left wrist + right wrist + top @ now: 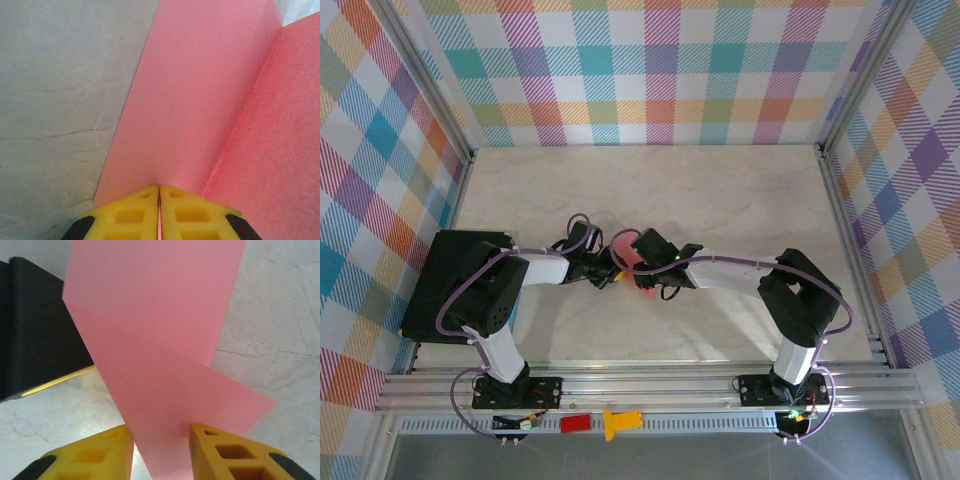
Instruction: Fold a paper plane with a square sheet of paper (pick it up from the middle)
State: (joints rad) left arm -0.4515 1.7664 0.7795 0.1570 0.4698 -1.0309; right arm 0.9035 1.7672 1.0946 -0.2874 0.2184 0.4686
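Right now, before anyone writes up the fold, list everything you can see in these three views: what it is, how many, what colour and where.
table: one, pale marbled, floor of the cell
checked walls: three, multicoloured, at the back and both sides
sheet of paper: one, salmon-pink, creased, at the middle of the table
black box: one, black, at the table's left edge
red block: one, red, on the near rail
yellow piece: one, yellow, just right of the red block
left end effector: one, yellow fingers, shut on the paper
right end effector: one, yellow fingers, apart with the paper between them
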